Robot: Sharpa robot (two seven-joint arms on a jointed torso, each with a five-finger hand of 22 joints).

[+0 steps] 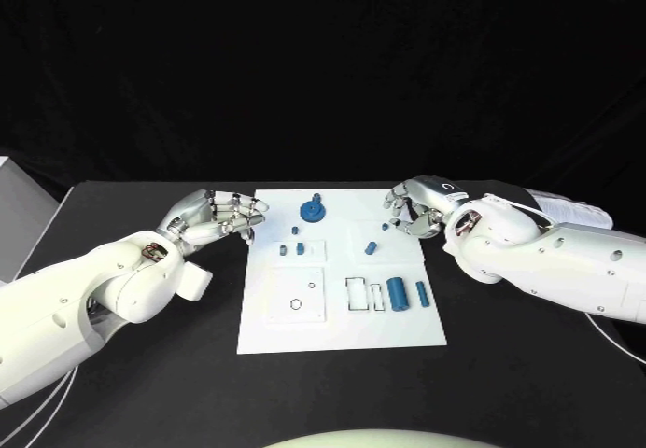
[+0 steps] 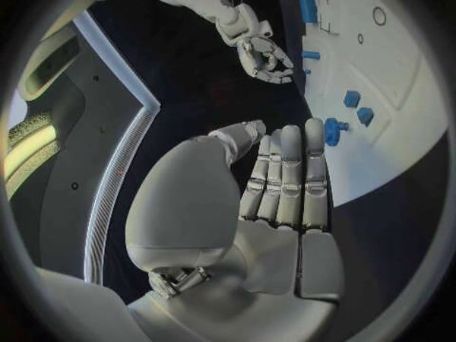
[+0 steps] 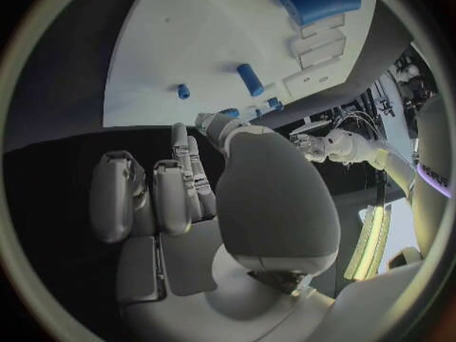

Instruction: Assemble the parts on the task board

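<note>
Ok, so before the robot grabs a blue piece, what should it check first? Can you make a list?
1. Left hand free to grab: ok, it holds nothing and sits beside the task board's left edge.
2. Right hand free: ok, fingers curled in but nothing in them, at the board's right edge.
3. Blue gear-like part reachable: ok, it stands at the board's far end between the two hands.
4. Big blue cylinder uncovered: ok, it lies on the board with nothing on it.
5. Which slot each piece fits: cannot tell.
</note>
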